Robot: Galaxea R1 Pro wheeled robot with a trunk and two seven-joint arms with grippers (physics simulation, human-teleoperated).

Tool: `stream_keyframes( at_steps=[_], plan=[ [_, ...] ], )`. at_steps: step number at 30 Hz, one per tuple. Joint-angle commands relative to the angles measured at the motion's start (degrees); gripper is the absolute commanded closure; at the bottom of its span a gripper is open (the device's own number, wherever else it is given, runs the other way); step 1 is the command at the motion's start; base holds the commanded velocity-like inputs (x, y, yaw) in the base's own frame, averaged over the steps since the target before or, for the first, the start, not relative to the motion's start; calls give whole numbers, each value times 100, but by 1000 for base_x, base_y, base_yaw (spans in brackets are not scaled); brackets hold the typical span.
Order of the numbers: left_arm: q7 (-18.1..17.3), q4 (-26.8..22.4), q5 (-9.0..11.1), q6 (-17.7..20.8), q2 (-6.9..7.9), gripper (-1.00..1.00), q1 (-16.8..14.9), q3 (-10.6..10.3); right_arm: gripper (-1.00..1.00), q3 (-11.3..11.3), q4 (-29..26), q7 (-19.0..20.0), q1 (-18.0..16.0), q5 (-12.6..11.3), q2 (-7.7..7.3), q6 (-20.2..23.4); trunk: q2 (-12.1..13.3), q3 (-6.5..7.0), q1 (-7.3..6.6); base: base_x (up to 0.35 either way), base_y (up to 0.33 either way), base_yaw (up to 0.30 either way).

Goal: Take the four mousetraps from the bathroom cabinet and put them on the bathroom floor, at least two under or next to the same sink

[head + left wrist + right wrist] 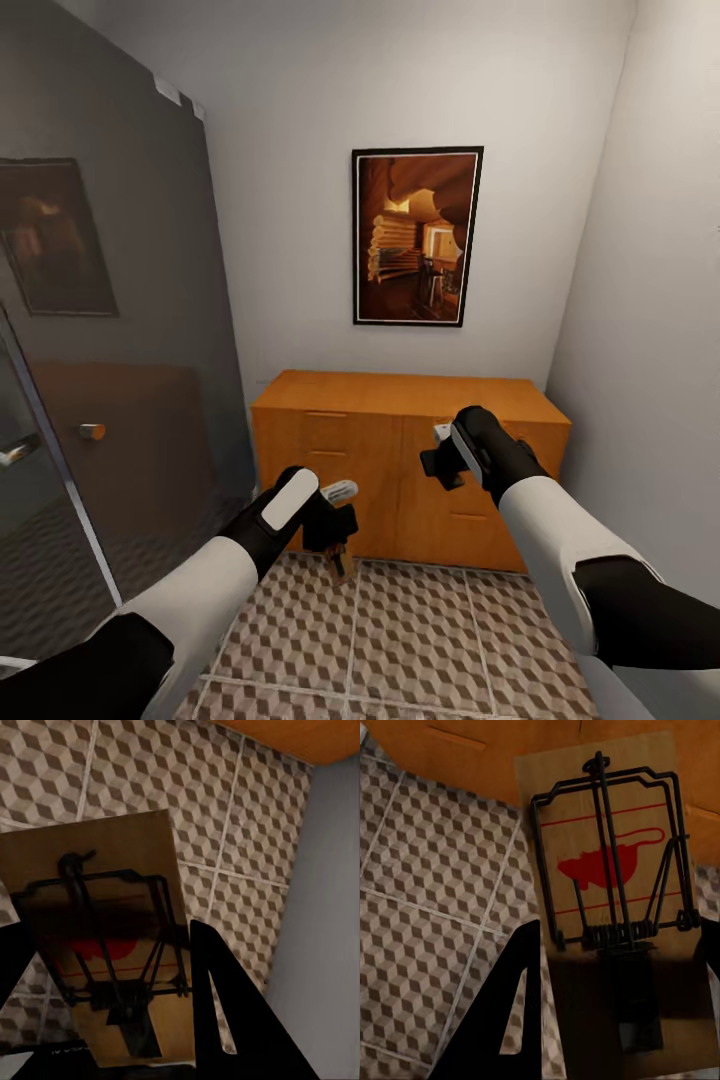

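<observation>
The flat rectangular tan mousetrap (607, 900) in the right tool (615, 1012) lies with its long axis running straight out along the tool's fingers, its far short edge pointing away from the wrist. A black wire frame spans the board, a coiled spring sits across it near the fingers, a straight black bar runs lengthwise down the middle, and a red rodent shape lies between two thin red lines. The right tool is clenched on the near end of this board, one black finger (506, 1020) showing just beside its edge. Beyond its tip are the wide orange-brown wooden cabinet (472, 750) and the glossy cube-patterned bathroom floor (427, 892).

A second tan mousetrap (105, 945) sits in the left tool (120, 1050), also lengthwise along the fingers, its free short edge pointing away from the wrist and the board slightly skewed. It carries the same black wire frame, here in shadow, with a red patch partly hidden under the wires. The left tool grips its near end, a black finger (225, 1012) close against the board's side. Past it lies the tiled floor, with a grey wall (330, 907) to one side.

In the head view both tools (335, 525) (445, 462) hang above the floor (400, 640) in front of the cabinet (400, 460), well apart from each other, below a framed picture (416, 236).
</observation>
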Motion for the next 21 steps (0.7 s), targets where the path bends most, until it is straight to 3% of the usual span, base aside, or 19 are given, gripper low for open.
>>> stream_keyframes(
  at_steps=[1, 8, 16, 21],
  plan=[
    [18, 101, 32, -1, 0, 100, -4, -26, 100, 7, 35, 55, -5, 58, 1, 21, -6, -7, -3, -343, 124, 0],
    [-27, 458, 63, -285, -58, 100, -3, -48, 100, 7, 258, 71, -5, 59, 3, 21, -6, -7, -3, -343, 105, 0],
    [-37, 613, 69, -340, -73, 100, -3, -49, 100, 7, 647, 109, 0, 69, 6, 15, -6, -7, -3, -343, 87, 0],
    [-38, 632, 67, -347, -73, 100, -2, -48, 100, 7, 646, 102, 281, 78, 7, -237, -6, -7, -3, -343, 86, 0]
  ],
)
